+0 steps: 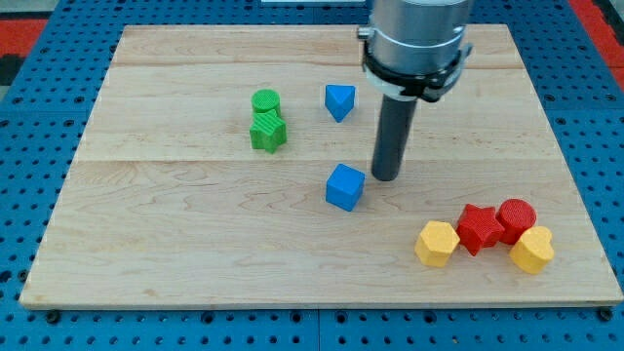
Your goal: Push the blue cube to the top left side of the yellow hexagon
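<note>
We saw a pale wood board (195, 224) with lines of grain. The blue cube (345, 186) and yellow hexagon (437, 243) looked like smooth plastic.
</note>
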`<move>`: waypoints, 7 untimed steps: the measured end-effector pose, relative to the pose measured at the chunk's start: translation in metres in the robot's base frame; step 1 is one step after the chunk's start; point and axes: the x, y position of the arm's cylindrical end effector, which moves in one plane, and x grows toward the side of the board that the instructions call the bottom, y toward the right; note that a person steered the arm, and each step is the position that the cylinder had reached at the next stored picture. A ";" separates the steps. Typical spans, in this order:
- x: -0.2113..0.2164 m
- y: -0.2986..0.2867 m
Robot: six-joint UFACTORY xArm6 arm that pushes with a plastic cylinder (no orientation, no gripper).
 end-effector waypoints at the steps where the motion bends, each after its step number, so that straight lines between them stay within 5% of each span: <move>1: 0.018 0.016; 2: -0.007 0.035; 4: 0.006 -0.138; 6: 0.019 -0.032; 7: -0.008 -0.105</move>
